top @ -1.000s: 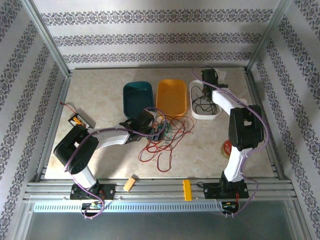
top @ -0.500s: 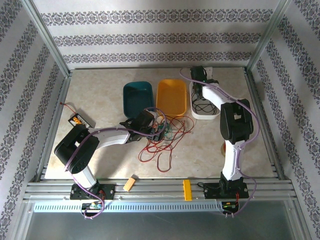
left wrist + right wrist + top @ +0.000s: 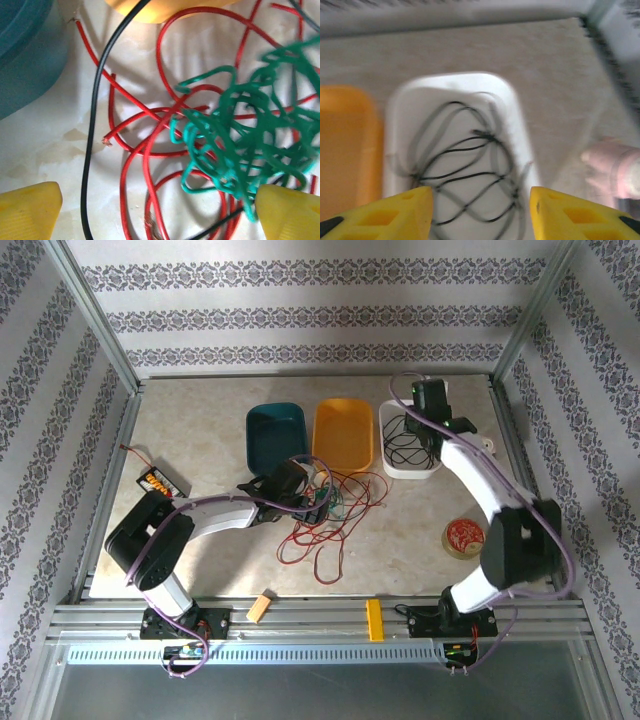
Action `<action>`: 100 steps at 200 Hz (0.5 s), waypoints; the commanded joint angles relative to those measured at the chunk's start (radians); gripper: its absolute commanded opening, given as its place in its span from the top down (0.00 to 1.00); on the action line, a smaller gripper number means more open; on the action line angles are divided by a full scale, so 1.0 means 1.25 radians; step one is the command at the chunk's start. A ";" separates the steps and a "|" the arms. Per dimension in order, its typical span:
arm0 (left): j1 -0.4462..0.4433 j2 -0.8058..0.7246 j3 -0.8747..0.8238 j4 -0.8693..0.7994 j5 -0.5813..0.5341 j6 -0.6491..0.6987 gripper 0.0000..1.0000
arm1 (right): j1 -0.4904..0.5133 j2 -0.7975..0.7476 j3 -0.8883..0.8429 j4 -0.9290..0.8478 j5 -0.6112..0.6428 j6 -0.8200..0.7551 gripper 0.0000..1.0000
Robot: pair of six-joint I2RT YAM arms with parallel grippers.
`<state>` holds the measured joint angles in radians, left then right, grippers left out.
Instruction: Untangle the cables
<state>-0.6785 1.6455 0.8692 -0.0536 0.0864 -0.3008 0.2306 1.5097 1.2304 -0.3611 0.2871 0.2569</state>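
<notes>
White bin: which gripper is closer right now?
Right. The right gripper hangs open above the white bin and its coiled black cable. The left gripper sits over the red-and-green tangle, in front of the orange bin.

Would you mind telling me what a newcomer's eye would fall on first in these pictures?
The tangle of red and green cables sprawled mid-table, with the open left gripper just over its green knot. Behind it, a teal tray, an orange tray and a white tray stand in a row, a black cable coiled in the white one below the open right gripper.
</notes>
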 commanded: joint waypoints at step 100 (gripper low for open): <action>0.016 -0.106 -0.037 -0.039 0.052 0.023 0.01 | 0.197 0.083 -0.186 -0.018 -0.291 0.188 0.60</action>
<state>-0.6785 1.5208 0.7979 -0.0933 0.1650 -0.2691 0.4740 1.5723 1.0214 -0.3496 -0.0937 0.4229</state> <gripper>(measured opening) 0.991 0.424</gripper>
